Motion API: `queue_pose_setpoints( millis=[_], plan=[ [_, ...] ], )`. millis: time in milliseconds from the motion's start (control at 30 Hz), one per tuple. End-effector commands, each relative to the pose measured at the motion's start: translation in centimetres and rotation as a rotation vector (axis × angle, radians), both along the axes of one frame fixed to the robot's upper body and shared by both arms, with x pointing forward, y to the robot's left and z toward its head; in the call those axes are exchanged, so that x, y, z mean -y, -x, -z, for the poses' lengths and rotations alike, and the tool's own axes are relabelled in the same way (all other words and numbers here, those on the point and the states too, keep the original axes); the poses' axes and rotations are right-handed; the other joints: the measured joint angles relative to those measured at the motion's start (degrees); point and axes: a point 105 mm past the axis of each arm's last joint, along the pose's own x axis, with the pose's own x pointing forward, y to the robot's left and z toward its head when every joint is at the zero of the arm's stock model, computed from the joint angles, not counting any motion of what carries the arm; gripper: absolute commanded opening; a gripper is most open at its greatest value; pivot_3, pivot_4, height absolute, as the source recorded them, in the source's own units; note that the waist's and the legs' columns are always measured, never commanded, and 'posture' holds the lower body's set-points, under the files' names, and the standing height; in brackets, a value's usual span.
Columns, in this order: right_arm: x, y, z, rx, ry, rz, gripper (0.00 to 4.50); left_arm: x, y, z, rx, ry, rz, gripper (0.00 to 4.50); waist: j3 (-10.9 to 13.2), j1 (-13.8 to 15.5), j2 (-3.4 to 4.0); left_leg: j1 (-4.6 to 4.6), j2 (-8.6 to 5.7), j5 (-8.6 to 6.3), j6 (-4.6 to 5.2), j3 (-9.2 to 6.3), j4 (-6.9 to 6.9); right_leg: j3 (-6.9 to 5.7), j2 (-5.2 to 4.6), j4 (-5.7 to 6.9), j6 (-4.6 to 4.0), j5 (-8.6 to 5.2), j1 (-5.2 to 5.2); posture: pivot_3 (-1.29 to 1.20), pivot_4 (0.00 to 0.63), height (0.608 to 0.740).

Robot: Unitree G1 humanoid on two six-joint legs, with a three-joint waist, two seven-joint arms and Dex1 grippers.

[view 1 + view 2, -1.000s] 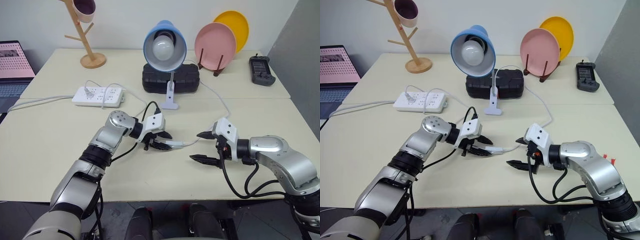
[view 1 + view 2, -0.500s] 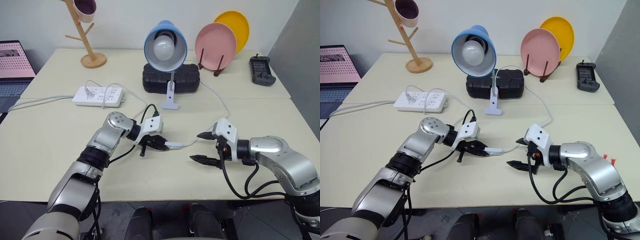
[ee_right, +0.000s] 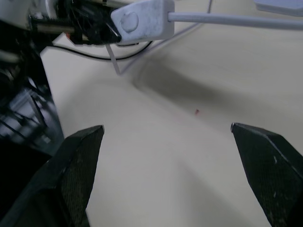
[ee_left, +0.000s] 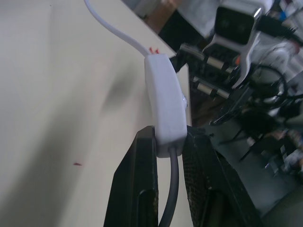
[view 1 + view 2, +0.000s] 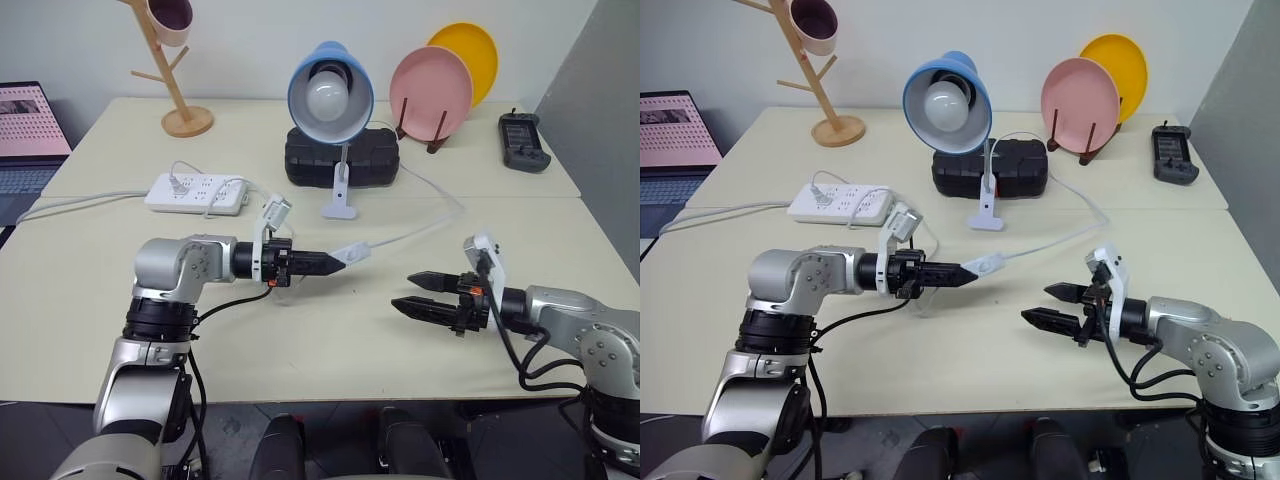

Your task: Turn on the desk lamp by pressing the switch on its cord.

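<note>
Switch (image 5: 351, 253), the small white oblong piece on the thin white cord (image 5: 420, 227), is sitting between the two black fingertips of the left gripper (image 5: 336, 260), which is pressed together on its near end. In the left wrist view the white switch body (image 4: 164, 106) is sticking out past the fingers (image 4: 143, 165), and the cord is leaving it at the far end. The switch is hanging above the pale cream table (image 5: 300, 340), not lying on it, and the left gripper is pointing level toward the robot's right.

From the switch the cord is running up and to the right, bending near the table seam, then going back toward the desk lamp (image 5: 331, 95) with the round blue shade and large white globe bulb. The lamp is standing on its white clip base in front of a black block (image 5: 342, 157), and the bulb is looking unlit.

The right gripper (image 5: 418, 292) is waiting near the switch, a little lower and to the right of it, apart from it. Its two black fingers (image 3: 78, 163) are spread wide and holding nothing. In the right wrist view the switch (image 3: 142, 21), with a round button on its side, is facing this gripper.

A white multi-socket power strip (image 5: 197, 191) is lying on the left side of the table.
</note>
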Motion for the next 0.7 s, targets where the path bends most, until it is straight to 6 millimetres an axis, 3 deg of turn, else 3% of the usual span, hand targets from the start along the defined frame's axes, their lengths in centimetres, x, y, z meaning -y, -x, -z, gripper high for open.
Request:
queue_pose_setpoints(
  millis=[33, 267, 700],
  plan=[
    [-1.6, -0.6, -1.2, -0.097, -0.206, 0.001, 4.50, 0.9, 0.9, -1.8, -0.023, 0.113, -0.003, 0.38, 0.0, -0.1, 0.01, 0.02, 0.00, 0.00, 0.00, 0.01, 0.00, 0.01, 0.00, 0.00, 0.00, 0.00, 0.00, 0.00, 0.150, 0.740],
    [-4.0, -1.4, -2.9, -0.236, -0.501, -0.017, 4.50, 2.4, 2.3, -1.9, -0.047, 0.172, -0.014, 0.38, 0.0, 0.0, 0.02, 0.02, 0.01, 0.00, 0.00, 0.04, -0.10, 0.05, -0.02, -0.04, -0.02, 0.02, -0.01, 0.00, 0.150, 0.740],
    [-3.9, -2.2, -4.6, -0.291, -0.552, 0.015, 4.50, 2.4, 2.8, -1.9, -0.026, 0.147, -0.025, 0.38, 0.0, -0.1, 0.02, 0.01, -0.01, 0.00, 0.00, 0.09, -0.11, 0.08, -0.01, -0.08, -0.02, 0.01, -0.04, 0.00, 0.150, 0.740]
  ],
)
